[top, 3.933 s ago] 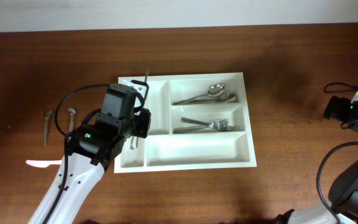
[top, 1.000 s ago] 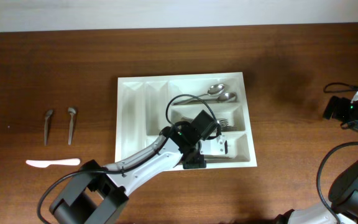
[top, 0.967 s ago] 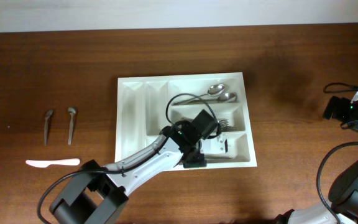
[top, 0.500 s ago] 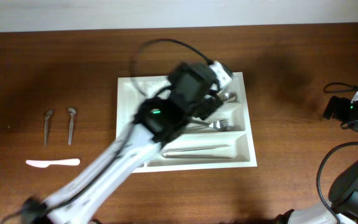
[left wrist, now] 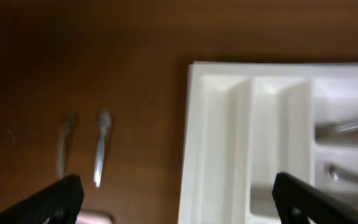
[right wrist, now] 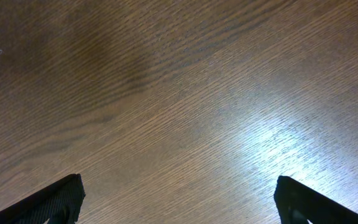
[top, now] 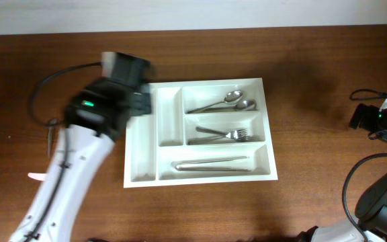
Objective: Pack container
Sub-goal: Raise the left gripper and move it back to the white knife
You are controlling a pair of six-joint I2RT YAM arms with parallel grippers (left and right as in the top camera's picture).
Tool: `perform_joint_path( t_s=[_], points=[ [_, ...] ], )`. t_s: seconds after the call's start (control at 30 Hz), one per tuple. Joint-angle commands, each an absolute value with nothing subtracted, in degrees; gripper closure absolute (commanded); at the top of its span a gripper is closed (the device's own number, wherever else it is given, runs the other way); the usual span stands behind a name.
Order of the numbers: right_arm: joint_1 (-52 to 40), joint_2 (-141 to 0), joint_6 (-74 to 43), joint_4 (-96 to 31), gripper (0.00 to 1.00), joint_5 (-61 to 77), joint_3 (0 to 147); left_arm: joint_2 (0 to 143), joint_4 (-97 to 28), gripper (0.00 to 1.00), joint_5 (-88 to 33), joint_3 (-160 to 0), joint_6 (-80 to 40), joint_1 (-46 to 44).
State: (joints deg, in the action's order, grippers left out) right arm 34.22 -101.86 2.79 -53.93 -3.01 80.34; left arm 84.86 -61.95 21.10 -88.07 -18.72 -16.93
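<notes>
The white container [top: 143,144] lies mid-table. Its top wide compartment holds two spoons [top: 224,102], the middle one forks [top: 228,136], the bottom one a pair of metal tongs; both narrow compartments look bare. My left gripper [top: 136,101], blurred, hovers over the container's upper left corner. The left wrist view shows it open [left wrist: 179,205] and holding nothing, above the container's left rim [left wrist: 191,143], with two small spoons [left wrist: 101,146] on the wood to its left. My right gripper [right wrist: 179,199] is open over bare wood at the far right.
One small spoon [top: 51,138] shows left of my left arm, which hides the other in the overhead view. A white plastic knife [top: 35,177] lies near the front left. The right arm [top: 381,121] and its cables sit at the right edge.
My left arm rose from the container's bottom compartment, leaving the tongs there, and swung up and left to the container's upper left corner. The right arm stayed still.
</notes>
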Motion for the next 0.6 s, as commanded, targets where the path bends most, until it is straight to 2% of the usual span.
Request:
perform_joint_path(
  t_s=[0.0, 0.13, 0.27, 0.33, 0.43, 0.57],
  points=[
    [34.52, -101.73, 2.26, -53.93, 0.01, -3.29, 80.03, 84.53, -65.04, 0.01, 6.35, -88.12, -26.74, -9.76],
    [34.52, -101.73, 2.26, -53.93, 0.01, -3.29, 80.03, 84.58, -68.84, 0.02, 7.33, -88.09, -31.38, -3.92],
    [34.52, -101.73, 2.26, -53.93, 0.01, -3.29, 80.03, 84.64, -76.99, 0.01, 14.00, -87.72, -58.81, 2.15],
    [34.52, -101.73, 2.26, -53.93, 0.01, -3.29, 80.03, 84.64, -79.33, 0.01, 13.78, -86.89, -67.42, 4.91],
    [34.52, -101.73, 2.26, -53.93, 0.01, -3.29, 80.03, 84.64, -79.35, 0.01, 13.85, -83.99, -72.29, 8.47],
    [34.52, -101.73, 2.28, -53.93, 0.01, -3.29, 80.03, 84.95, -76.29, 0.01, 13.72, -78.04, -72.69, 12.27]
  ],
)
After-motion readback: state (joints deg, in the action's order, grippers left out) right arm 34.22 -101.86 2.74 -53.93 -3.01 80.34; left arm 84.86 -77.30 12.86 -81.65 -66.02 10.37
